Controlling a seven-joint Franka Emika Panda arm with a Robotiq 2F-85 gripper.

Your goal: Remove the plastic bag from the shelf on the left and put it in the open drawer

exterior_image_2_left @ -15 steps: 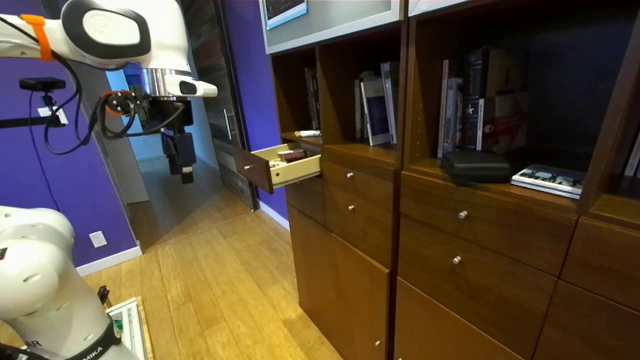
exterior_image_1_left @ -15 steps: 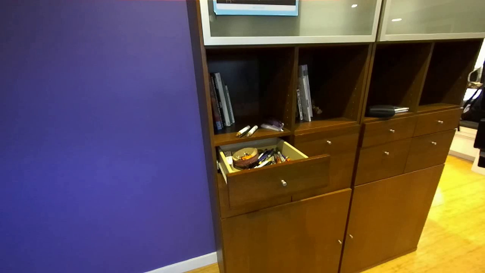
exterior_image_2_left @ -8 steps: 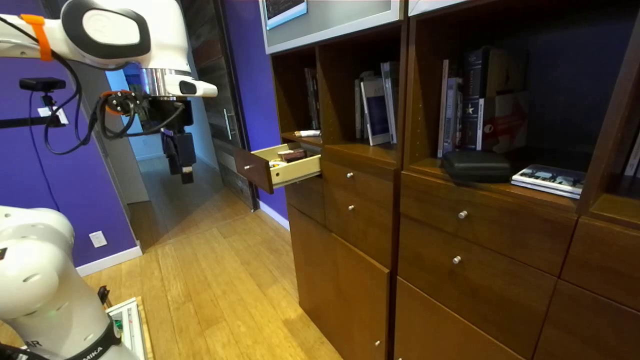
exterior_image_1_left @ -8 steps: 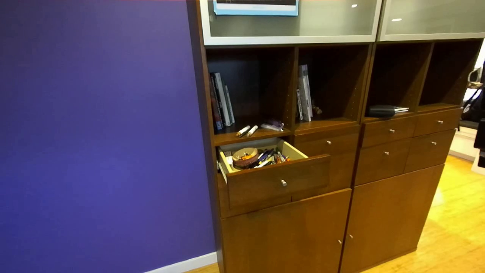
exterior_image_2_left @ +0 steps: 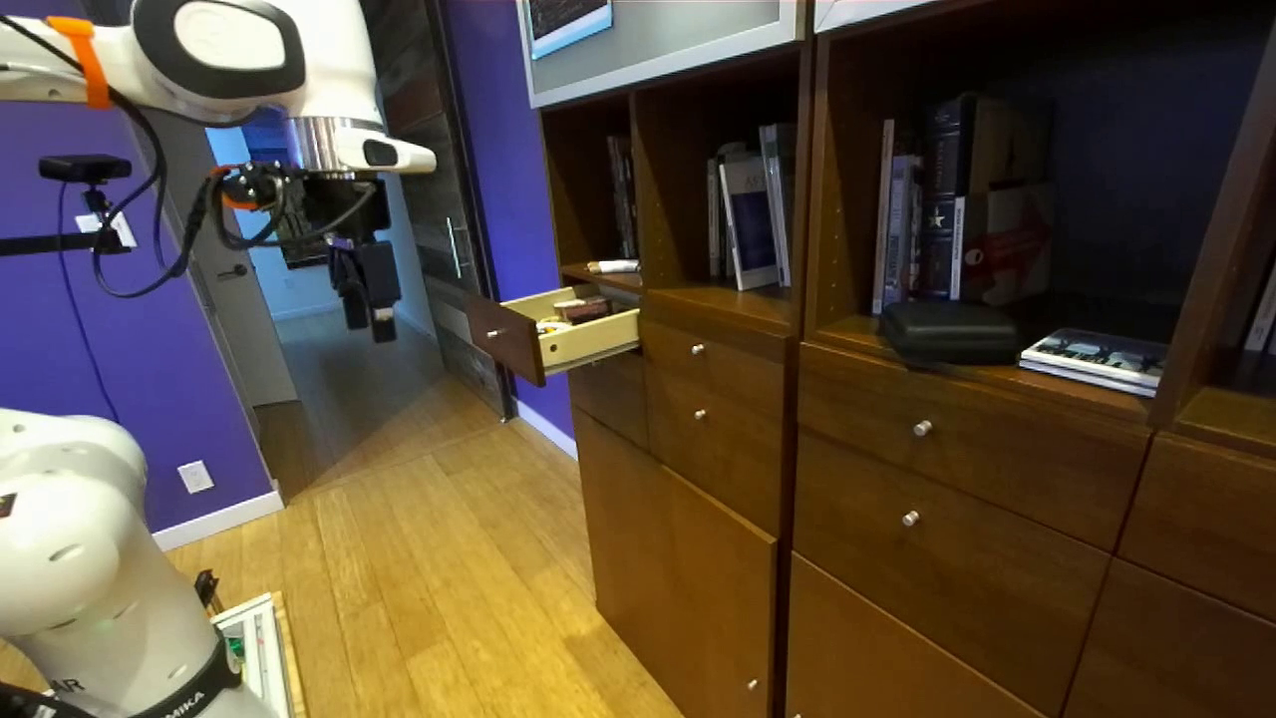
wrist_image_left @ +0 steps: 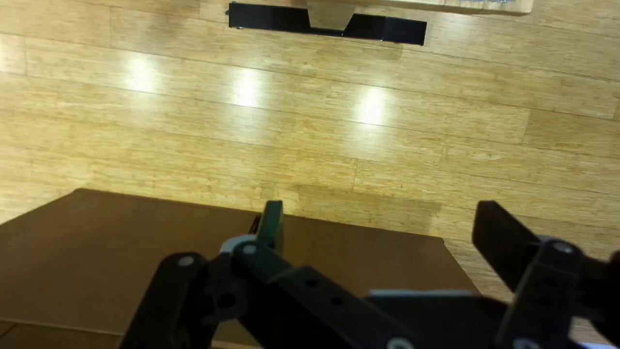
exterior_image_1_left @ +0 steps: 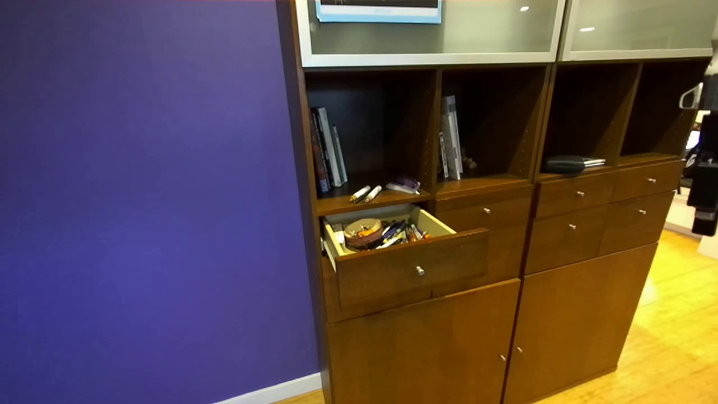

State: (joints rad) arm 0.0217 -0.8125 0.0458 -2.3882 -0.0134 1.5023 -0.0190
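A small clear and purple plastic bag lies on the left shelf, near its right divider. In an exterior view taken from the robot's side, the divider hides it. The open drawer is pulled out just below that shelf. It also shows in an exterior view and holds a round bowl and many pens. My gripper hangs in the air, pointing down, well apart from the drawer front and shelf. In the wrist view the gripper is open, with nothing between its fingers.
Two white markers lie on the left shelf in front of leaning books. Vertical dividers separate the shelf compartments. A black case sits on a shelf farther right. Cabinet doors and the wooden floor lie below the gripper.
The arm has risen a little and shifted slightly towards the cabinet, bringing the gripper farther into an exterior view's right edge. The bag and drawer have not moved.
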